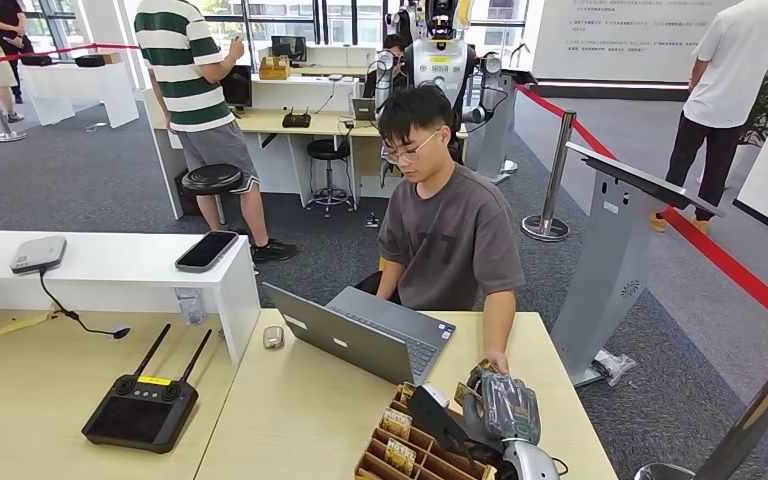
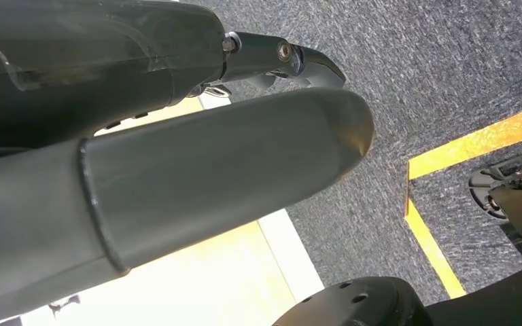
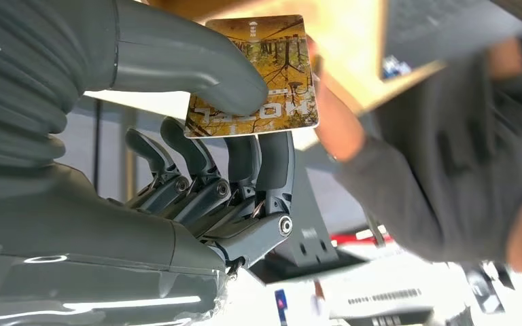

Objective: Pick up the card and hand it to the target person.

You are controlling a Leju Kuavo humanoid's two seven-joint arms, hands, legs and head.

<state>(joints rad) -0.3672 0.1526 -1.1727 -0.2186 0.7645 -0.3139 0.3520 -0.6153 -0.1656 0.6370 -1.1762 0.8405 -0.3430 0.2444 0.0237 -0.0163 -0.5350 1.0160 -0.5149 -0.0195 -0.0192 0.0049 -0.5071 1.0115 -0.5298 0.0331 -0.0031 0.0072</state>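
One glossy rectangular card (image 3: 255, 75) pinched by ribbed grey right hand (image 3: 197, 136).

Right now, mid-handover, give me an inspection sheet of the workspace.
Surface: wooden table, bare left of the card box.
Job's things: card pinched by the right hand; person's hand beside it.
Clutter: laptop, mouse, card box, controller, phone.
Hands: right holds the card; left hand hangs over the floor.
Cables: one from the grey device.
Surroundings: seated person, rope barrier, bystanders.
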